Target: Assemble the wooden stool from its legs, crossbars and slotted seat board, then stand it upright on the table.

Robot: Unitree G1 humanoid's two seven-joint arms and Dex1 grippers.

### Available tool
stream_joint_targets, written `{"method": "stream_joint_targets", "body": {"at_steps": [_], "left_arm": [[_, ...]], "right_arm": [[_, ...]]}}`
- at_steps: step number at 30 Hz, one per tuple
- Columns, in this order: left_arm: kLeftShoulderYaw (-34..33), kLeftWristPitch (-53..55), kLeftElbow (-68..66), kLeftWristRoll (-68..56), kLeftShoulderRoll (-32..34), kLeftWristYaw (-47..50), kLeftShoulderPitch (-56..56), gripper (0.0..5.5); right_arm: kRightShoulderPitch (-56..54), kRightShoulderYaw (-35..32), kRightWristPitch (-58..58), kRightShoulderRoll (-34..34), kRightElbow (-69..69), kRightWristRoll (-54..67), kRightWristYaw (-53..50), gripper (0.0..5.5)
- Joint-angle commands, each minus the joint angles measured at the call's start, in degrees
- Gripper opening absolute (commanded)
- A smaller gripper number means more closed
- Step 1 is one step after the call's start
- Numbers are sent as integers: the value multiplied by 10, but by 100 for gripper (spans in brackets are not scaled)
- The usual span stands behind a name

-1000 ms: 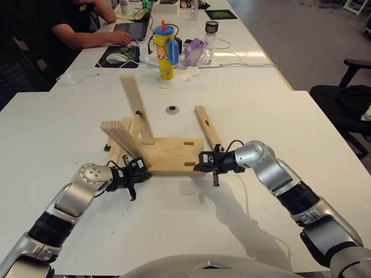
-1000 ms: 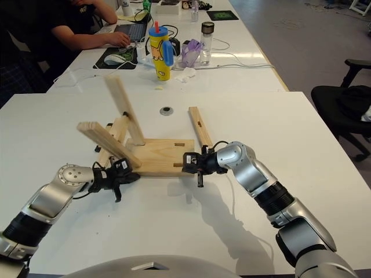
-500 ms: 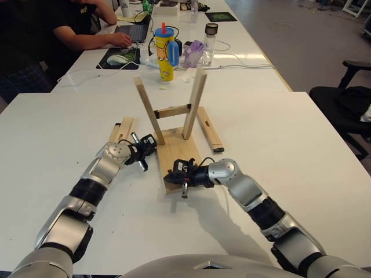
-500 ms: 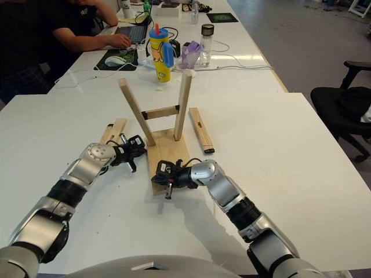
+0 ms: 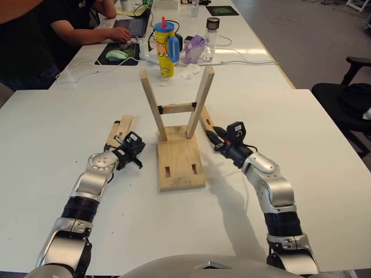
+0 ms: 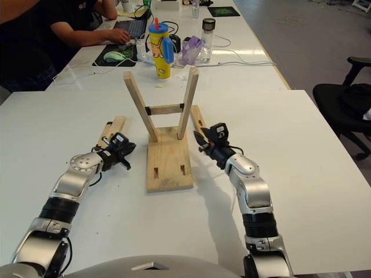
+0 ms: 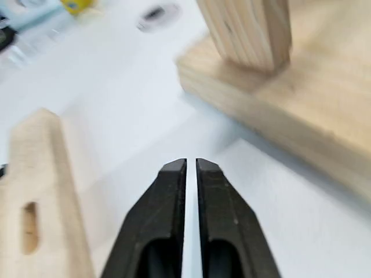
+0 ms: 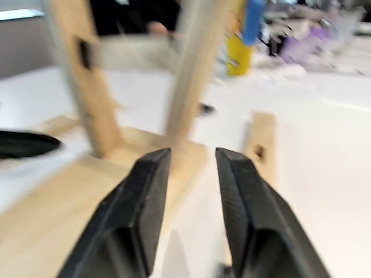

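Head view: the seat board [image 5: 181,169] lies flat at the centre of the white surface [image 5: 69,116], its two empty slots toward the lower edge of the frame. Two legs [image 5: 152,104] rise from its far end, leaning apart and joined by a crossbar [image 5: 177,108]. The left pincer [image 5: 138,148] moves just above the surface left of the board, near its far half and not touching it. A loose leg [image 5: 120,128] lies just beyond it, toward the upper left. The right pincer [image 5: 212,136] sits just right of the board's far end, over the near end of a second loose leg [image 5: 207,120].

Left wrist view: the left pincer's fingers [image 7: 174,197] are clenched to a hairline gap with nothing between them. The board's corner and one standing leg fill the upper right, and the loose leg lies at lower left.

Right wrist view: the right pincer's fingers [image 8: 145,197] are spread and grasp nothing. The standing legs are ahead at upper centre, and the second loose leg lies at centre right.
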State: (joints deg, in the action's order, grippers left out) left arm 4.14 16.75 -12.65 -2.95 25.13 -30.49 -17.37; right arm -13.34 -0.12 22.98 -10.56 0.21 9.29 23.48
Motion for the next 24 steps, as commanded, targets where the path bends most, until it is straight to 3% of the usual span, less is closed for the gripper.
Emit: {"method": "stream_joint_targets", "body": {"at_steps": [1, 4, 12, 24], "left_arm": [[-93, -11, 35, -67, -14, 28, -23, 99], [-129, -10, 42, -90, -10, 43, -43, 137], [-151, -14, 7, -95, -2, 43, -49, 263], [-156, -16, -9, -97, -3, 50, -46, 266]], "right_arm": [[-81, -8, -55, -11, 148, -35, -35, 213], [-104, -8, -69, -12, 208, -42, -42, 253], [-135, 2, -42, -11, 268, -34, -6, 385], [-163, 18, 16, -1, 294, -44, -13, 389]]}}
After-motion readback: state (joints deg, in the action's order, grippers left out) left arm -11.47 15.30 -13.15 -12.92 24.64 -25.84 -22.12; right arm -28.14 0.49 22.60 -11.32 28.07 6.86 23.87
